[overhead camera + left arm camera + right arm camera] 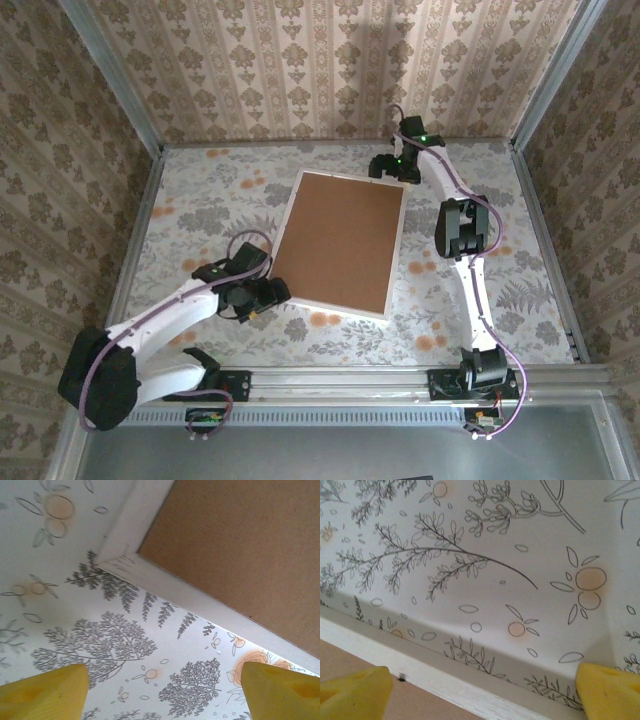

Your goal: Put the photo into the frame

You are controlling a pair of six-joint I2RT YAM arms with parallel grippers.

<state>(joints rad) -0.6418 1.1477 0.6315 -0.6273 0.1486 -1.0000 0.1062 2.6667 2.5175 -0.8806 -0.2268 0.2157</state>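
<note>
Your left gripper (162, 692) stands open. Its two yellow pads (45, 690) sit wide apart, and between them there is only the floral tablecloth (100, 630). Just ahead of those fingertips lies a corner of the frame (200, 602). One arm of its white rim runs away from the hand. The other arm slants across and passes close by the pad at the right edge of the wrist view. Inside the rim, beyond the corner, the plain brown board (250, 545) fills the frame and faces up.

From above, the left gripper (268, 294) sits just beside the frame's corner nearest the arm bases. I cannot tell whether a finger touches the rim.

Your right gripper (485, 692) is open too, its yellow pads (610, 690) spread wide and holding nothing. The frame's white rim (445, 680) crosses the gap right at the fingertips. The brown board (415, 707) sits on the hand's side of it, and the printed cloth (470, 555) stretches away ahead. A small dark speck (401, 679) sits on the rim close to the pad at the left of that view.

From above, the right gripper (385, 166) hangs at the frame's far corner, diagonally across from the left one. The frame (330, 309) lies flat on the cloth between your two hands, slightly skewed to the table edges, with the brown board (340, 240) covering its whole opening. Patterned wallpaper (300, 60) rises behind the table.
</note>
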